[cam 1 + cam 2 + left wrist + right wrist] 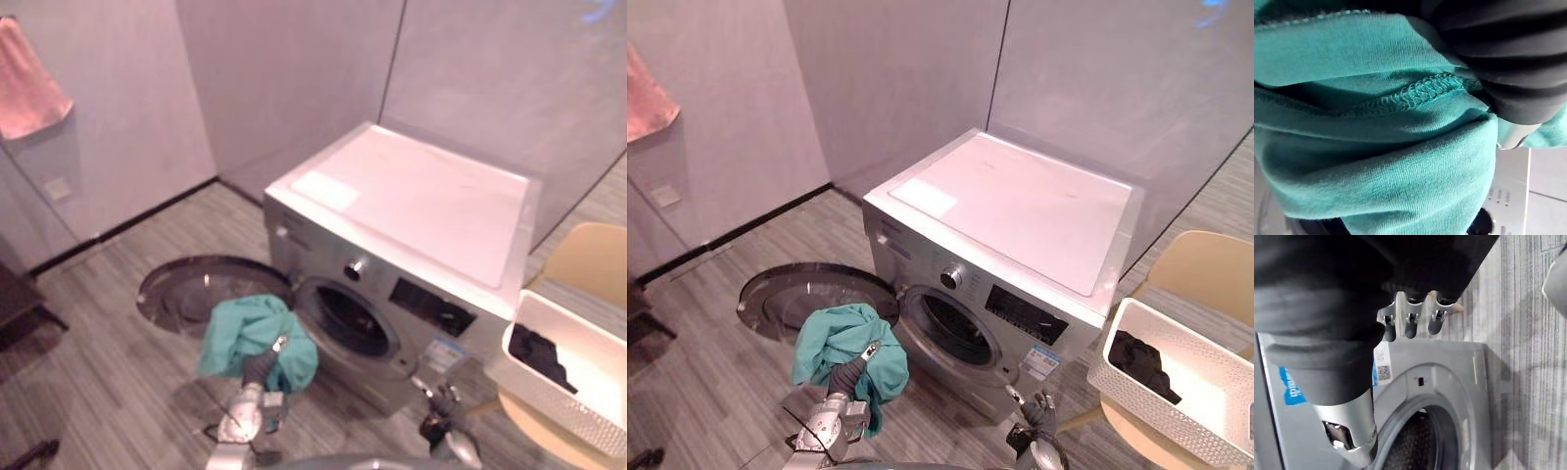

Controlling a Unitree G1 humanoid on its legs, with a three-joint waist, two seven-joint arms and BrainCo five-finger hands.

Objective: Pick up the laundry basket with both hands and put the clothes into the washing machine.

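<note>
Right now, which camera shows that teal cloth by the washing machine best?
The left eye view: the whole teal cloth hangs bunched over the left hand, in front of the washing machine. The right eye view shows much the same. The left wrist view gives folds and a stitched seam from very close.

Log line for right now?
left hand: carries teal garment by drum opening | right hand: open, empty | washer door: open | basket: on chair, dark clothing inside
</note>
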